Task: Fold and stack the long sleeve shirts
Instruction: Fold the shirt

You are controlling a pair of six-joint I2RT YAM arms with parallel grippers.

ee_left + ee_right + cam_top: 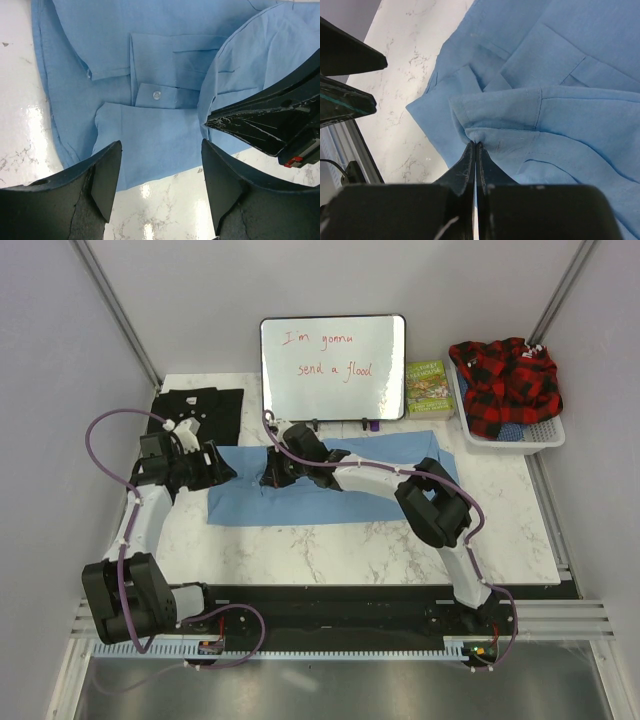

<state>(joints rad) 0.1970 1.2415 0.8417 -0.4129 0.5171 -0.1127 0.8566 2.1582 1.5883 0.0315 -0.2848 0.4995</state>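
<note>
The light blue shirt lies partly folded in a long band across the table in front of the whiteboard. A black shirt lies folded flat at the back left. My right gripper is shut on a fold of the blue shirt near its left part and lifts that fold a little. My left gripper is open and empty, just left of the right one, over the shirt's left end and bare table. The right gripper's fingers show in the left wrist view.
A whiteboard stands at the back centre. A green book lies to its right. A white basket at the back right holds a red and black plaid garment. Marble table lies in front of the shirt.
</note>
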